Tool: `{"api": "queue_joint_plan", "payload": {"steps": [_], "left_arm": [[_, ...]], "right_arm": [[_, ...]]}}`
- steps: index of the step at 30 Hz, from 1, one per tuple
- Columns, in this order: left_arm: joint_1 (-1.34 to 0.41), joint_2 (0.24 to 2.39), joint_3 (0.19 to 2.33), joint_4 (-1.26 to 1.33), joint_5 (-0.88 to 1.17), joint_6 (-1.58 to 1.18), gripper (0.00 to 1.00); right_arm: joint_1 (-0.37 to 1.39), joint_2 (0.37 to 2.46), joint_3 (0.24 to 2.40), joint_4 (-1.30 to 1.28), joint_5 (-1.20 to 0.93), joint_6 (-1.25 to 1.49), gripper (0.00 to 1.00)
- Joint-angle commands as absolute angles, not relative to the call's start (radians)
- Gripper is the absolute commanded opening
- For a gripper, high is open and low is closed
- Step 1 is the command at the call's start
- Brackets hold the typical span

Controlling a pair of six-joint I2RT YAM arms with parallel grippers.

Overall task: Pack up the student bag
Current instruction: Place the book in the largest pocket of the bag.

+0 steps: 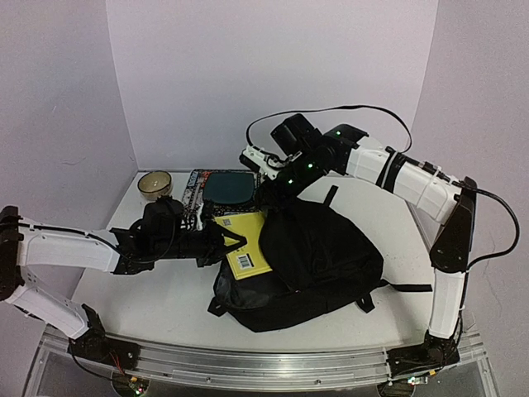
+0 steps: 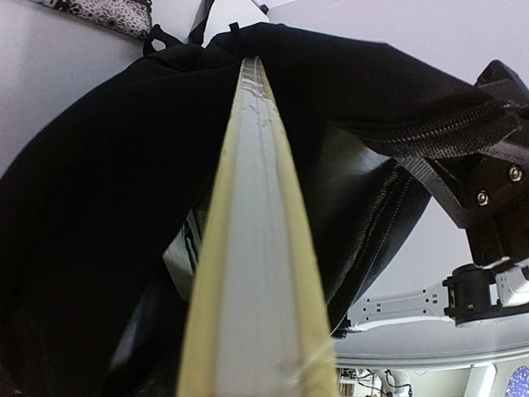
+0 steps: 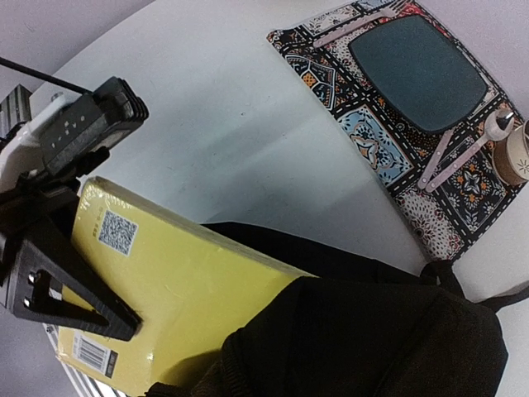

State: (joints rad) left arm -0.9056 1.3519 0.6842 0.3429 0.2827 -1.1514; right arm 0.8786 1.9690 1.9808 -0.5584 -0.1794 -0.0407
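Left tool [image 1: 234,241] is gripping the yellow book [image 1: 245,246] by its near edge. The book is lying half inside the mouth of the black bag [image 1: 318,265]. The bag is sitting center-right in the top view, on the counter [image 1: 149,298]. Right tool [image 1: 274,201] is closed, pinching the bag's zipper edge and holding the opening up. Patterned mat [image 1: 194,195] and bowl [image 1: 154,184] are sitting up-left of the bag.

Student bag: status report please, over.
Left gripper shut on yellow book, part-way into student bag. Right gripper shut on bag's opening edge, holding it up. Nothing seen blocking.
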Motion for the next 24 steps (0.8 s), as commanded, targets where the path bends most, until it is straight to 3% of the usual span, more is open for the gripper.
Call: {"api": "queue_joint_plan", "payload": {"steps": [1,13,24], "left_arm": [[-0.951,1.452,0.838,0.555,0.257,-1.105,0.00],[-1.027,1.701,1.003,0.571,0.256,-1.064,0.00],[-1.029,1.494,0.775,0.532,0.280,-1.017,0.00]], "right_arm": [[0.900,1.922,1.967,-0.424,-0.323,-0.007,0.00],[0.900,1.920,1.931,-0.374,-0.363,0.040,0.00],[0.900,1.881,1.904,-0.374,-0.309,0.009,0.00]]}}
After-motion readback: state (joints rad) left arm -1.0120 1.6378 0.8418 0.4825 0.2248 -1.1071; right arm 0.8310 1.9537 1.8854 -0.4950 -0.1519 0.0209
